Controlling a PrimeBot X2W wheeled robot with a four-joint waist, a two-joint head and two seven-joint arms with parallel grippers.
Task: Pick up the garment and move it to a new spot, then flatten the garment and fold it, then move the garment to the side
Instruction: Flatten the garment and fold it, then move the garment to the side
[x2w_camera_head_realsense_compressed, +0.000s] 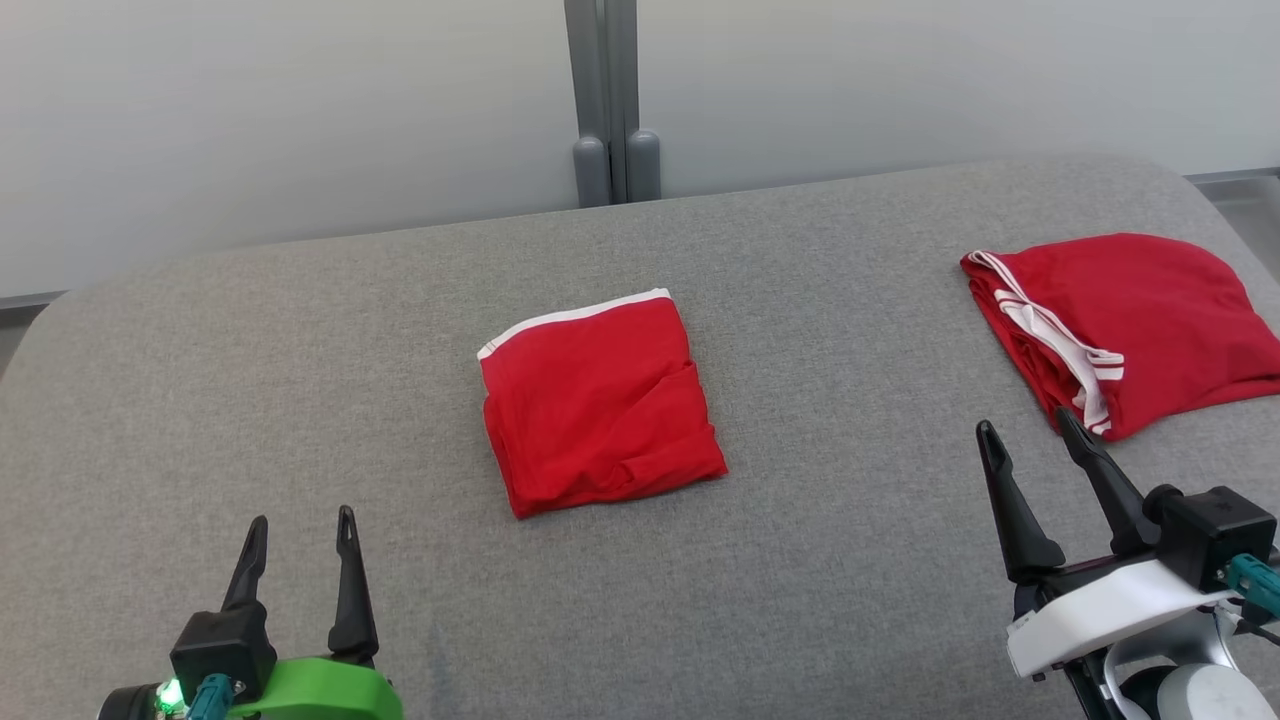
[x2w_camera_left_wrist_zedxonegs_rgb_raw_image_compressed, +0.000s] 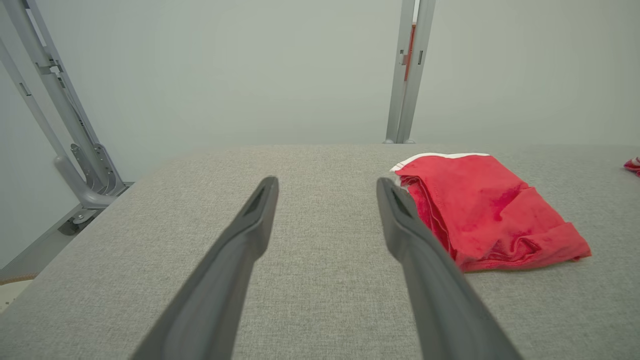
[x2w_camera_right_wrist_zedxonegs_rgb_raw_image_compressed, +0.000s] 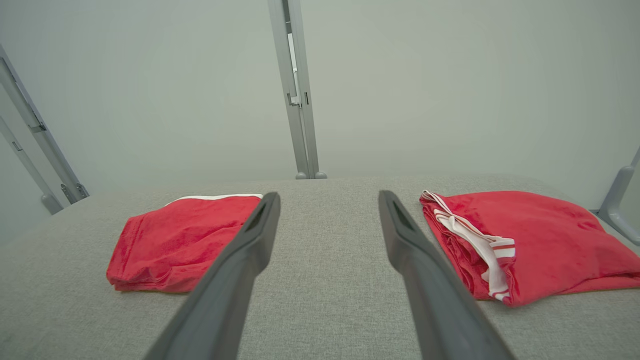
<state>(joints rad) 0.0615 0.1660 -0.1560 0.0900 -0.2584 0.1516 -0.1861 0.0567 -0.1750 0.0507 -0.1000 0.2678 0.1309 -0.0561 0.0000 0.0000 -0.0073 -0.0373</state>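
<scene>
The folded garment (x2w_camera_head_realsense_compressed: 600, 410) is red, white-edged; the second garment (x2w_camera_head_realsense_compressed: 1150, 310) red, white-striped; the padded surface (x2w_camera_head_realsense_compressed: 300, 350) grey.

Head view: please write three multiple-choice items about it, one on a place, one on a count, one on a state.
1. Where does the folded red garment lie?
A. at the middle of the grey table
B. at the table's left edge
C. between dark fingers

2. How many red garments are on the table?
A. one
B. two
C. three

3. How is the left end effector?
A. shut on cloth
B. open, holding nothing
C. shut, empty

Answers: 1 A, bare table surrounds it; 2 B, a second garment with white stripes lies at the right; 3 B, its fingers stand apart over bare table.
</scene>
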